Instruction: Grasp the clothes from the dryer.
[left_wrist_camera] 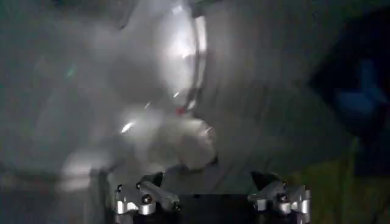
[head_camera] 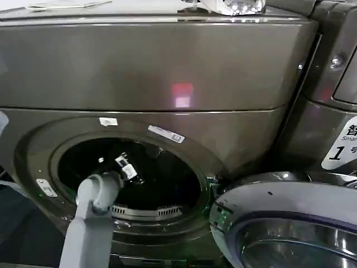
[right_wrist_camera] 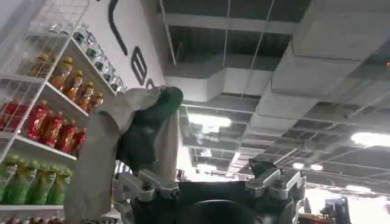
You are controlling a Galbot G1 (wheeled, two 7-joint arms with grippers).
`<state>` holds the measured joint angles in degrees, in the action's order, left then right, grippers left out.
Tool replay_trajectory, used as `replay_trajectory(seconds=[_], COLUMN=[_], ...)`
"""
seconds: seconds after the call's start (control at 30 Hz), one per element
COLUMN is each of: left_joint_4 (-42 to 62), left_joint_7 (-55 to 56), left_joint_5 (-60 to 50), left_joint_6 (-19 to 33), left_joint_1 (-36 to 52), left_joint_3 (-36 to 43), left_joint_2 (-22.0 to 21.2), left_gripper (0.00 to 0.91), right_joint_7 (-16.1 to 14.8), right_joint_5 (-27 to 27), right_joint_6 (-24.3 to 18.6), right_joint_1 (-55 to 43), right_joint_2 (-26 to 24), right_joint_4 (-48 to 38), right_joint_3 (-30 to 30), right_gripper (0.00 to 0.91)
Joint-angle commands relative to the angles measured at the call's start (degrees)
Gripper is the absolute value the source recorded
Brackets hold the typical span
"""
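Clothes (left_wrist_camera: 334,190): a yellow-green patch lying inside the drum of the dryer (head_camera: 167,67), just beside one finger of the left gripper (left_wrist_camera: 207,182) and not between the fingers. Left gripper is through the porthole, fingers wide apart, holding nothing. Step judged: the reach. Next move calls for shifting across onto the fabric, then closing. Right gripper (right_wrist_camera: 210,173) is parked pointing upward, fingers spread, a cloth (right_wrist_camera: 109,146) draped over one.

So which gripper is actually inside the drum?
The left gripper: its arm passes through the dryer's open porthole, and it sits open near the clothes. The right gripper points up at a ceiling, with fabric draped over one side.
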<state>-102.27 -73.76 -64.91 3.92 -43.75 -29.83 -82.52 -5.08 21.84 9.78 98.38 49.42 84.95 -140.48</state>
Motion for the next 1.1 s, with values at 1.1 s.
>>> replay_trajectory(seconds=[1.1], left_joint_4=[11.52], left_joint_7=[-3.50], left_joint_5=[-8.30], left_joint_6=[11.53], left_joint_1=[1.10], left_joint_3=[0.83], left_joint_2=[0.02], left_gripper=[0.907], right_joint_7=[-0.04], right_joint_5=[-1.43], right_joint_6=[-0.39], right_joint_1=[-1.27], right_joint_2=[-0.18], right_joint_4=[-0.02], right_joint_3=[2.28], right_gripper=[0.907])
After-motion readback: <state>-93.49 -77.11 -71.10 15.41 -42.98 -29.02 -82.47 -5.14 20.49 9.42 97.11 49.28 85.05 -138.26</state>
